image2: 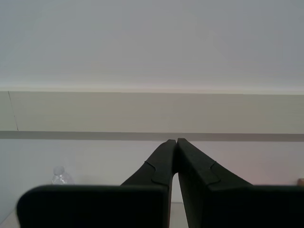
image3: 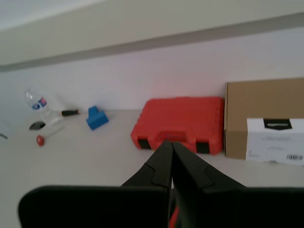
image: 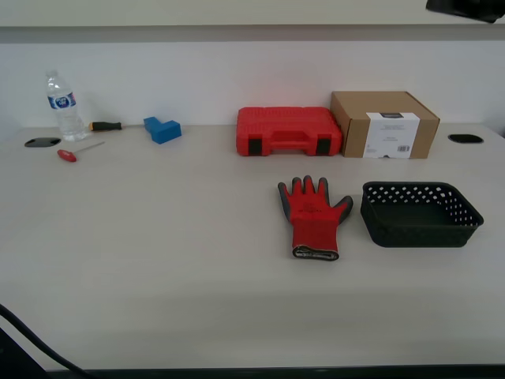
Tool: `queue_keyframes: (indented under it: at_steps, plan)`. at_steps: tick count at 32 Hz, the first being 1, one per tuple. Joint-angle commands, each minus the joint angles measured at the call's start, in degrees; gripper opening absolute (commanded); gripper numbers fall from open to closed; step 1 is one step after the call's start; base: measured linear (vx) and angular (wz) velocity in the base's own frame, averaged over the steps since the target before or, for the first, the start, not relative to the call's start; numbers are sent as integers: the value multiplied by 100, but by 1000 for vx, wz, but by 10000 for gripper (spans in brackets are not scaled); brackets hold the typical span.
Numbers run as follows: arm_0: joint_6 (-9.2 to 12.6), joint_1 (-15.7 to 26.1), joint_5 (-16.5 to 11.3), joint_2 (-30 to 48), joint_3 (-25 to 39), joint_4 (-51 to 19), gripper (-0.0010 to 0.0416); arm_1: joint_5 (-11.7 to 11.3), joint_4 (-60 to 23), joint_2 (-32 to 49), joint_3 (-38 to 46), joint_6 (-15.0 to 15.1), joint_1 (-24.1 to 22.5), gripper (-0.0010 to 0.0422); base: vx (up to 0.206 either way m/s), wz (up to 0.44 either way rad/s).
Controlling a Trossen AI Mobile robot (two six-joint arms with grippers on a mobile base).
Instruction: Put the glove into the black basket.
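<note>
Glove (image: 314,215) flat, fingers toward wall, beside black basket (image: 420,213)

Tool case (image: 289,131), cardboard box (image: 384,124), bottle (image: 61,104).

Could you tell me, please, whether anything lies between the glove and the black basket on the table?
Nothing visible does. The glove lies flat just beside the black basket, on the exterior view's left of it, with only bare table between them.

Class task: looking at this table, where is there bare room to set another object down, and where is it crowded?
Bare: the wide stretch of table between the glove and the bottle, and the near strip in front of the glove. Crowded: the back edge, where the red case and cardboard box stand side by side; the basket sits close beside the glove.
</note>
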Motion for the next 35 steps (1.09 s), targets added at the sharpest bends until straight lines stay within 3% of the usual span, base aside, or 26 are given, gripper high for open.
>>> queue_keyframes:
  at_steps: [1, 9, 22, 24, 28, 35]
  plan:
    - [-11, 227, -7, 372, 363, -658, 1, -4, 17, 2, 2, 2, 2, 0, 0, 0]
    - [-146, 861, -9, 1961, 1659, -1917, 1, -4, 15, 2, 2, 2, 2, 0, 0, 0]
    - [-188, 1637, 35, 4435, 3182, -3038, 1, -4, 15, 2, 2, 2, 2, 0, 0, 0]
    - [-188, 1735, 330, 4745, 3309, -3110, 1, -4, 15, 2, 7, 2, 2, 0, 0, 0]
    - [-197, 1786, 511, 5066, 3373, -3145, 1, -4, 13, 2, 4, 2, 2, 0, 0, 0]
    - [-197, 1773, 1510, 5436, 3370, -3235, 1, -4, 13, 2, 2, 2, 2, 0, 0, 0]
